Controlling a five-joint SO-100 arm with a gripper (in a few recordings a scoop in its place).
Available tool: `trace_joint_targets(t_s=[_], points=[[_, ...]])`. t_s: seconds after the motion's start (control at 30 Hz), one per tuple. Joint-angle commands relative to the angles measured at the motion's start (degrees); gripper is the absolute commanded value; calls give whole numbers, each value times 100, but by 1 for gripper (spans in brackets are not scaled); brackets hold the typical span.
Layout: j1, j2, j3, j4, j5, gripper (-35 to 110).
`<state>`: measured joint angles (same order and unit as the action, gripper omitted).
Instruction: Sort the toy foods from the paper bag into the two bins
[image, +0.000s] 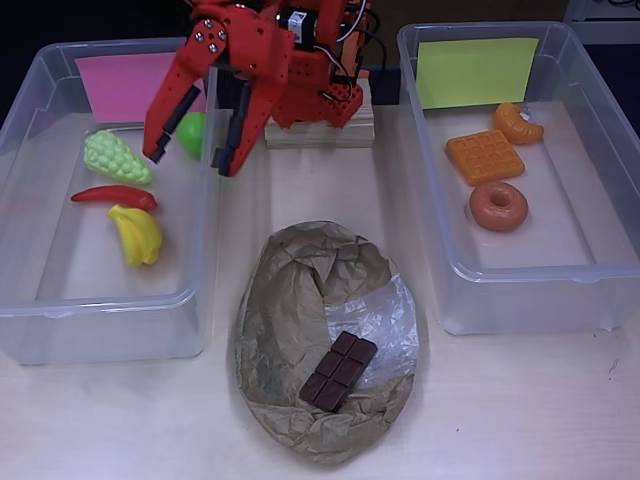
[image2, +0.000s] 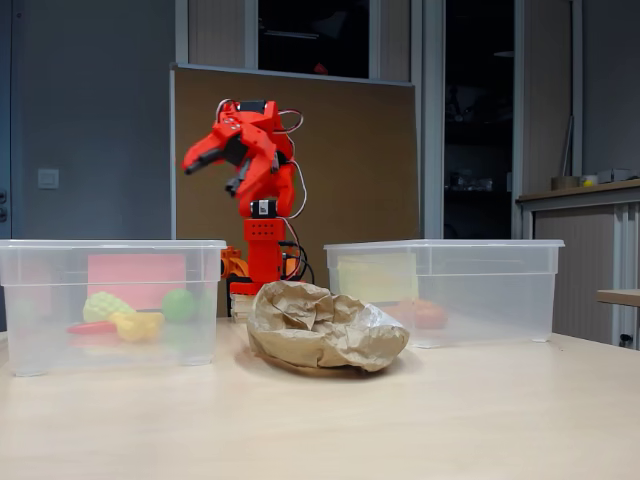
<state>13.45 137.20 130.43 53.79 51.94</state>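
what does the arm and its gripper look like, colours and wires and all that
The arm is bright red plastic with blocky segments, black motor bodies at the joints and small silver screw heads on the shells. Thin red, black and white wires loop along its upper part. The gripper has two long tapered fingers, both red with black pads. The base sits on a pale wooden block.

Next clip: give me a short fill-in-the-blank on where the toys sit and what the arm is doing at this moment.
1. The only toy left on the paper bag is the ____.
2. The donut lies in the bin with the ____ label.
3. The banana lies in the bin with the ____ label.
4. The gripper hangs over the pink-label bin, its jaws open and holding ____.

Missing words: chocolate bar; yellow-green; pink; nothing
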Motion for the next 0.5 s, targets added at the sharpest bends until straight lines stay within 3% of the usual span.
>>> trace_joint_targets(t_s=[0.0,0.47], points=[[-439,-1160,-712,220,378,26],[-2127,-5599,-3516,861,2927,24]])
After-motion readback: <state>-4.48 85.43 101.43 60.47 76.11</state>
